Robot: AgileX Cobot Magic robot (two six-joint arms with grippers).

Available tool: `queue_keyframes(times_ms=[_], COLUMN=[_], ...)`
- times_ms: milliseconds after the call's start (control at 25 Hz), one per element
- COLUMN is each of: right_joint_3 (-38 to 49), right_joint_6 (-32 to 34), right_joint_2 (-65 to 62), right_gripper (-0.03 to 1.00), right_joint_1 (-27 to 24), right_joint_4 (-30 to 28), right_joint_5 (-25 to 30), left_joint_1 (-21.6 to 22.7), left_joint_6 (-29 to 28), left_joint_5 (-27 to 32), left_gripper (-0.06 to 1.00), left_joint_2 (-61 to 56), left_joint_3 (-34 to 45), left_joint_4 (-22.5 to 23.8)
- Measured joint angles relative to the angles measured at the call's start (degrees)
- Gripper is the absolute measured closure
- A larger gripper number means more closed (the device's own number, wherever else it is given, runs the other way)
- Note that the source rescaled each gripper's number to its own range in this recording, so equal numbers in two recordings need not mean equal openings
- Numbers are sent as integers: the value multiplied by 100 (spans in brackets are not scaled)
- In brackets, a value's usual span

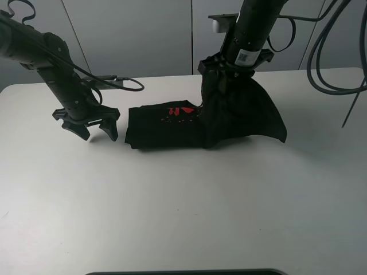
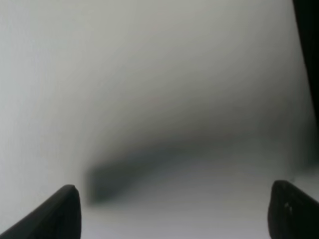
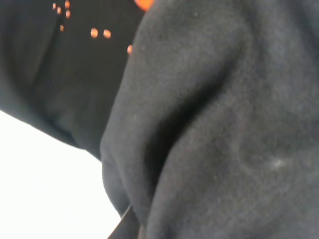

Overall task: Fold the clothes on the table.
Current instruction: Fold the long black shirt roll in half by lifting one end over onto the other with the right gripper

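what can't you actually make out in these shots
1. Right gripper: jaws buried in the lifted T-shirt in the exterior view; cloth fills the right wrist view.
2. Chest print: only red strokes show; the fold covers the rest.
3. Left wrist view: blurred, just left gripper tips over the table.

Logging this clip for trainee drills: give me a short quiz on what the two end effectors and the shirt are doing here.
1. True or false: the left end effector grips the black short-sleeved fabric T-shirt with red print.
2. Which one holds part of that T-shirt raised above the plain white tabletop? A: the left end effector. B: the right end effector. C: both.
3. Fill in: the left end effector's jaws stand ____.
Key: 1 false; 2 B; 3 open.
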Motion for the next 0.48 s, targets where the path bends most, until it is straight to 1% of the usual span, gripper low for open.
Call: queue_keyframes(times_ms=[80,160,320,480], right_joint_3=[0,0,0,-13], right_joint_6=[0,-10,-85,-395], right_joint_2=[0,0,0,157], right_gripper=[84,84,84,84], right_joint_1=[0,0,5,5], right_joint_4=[44,278,1015,1881], right_joint_5=[-107,-264,-600,-660], left_joint_1=[0,0,0,0], left_joint_6=[0,0,30,205], left_joint_5=[21,51,89,113], left_gripper=[-3,-3,-3,-3], left_joint_2=[0,0,0,0], left_joint_3=[0,0,0,0], left_joint_4=[-21,-36,-194,-376])
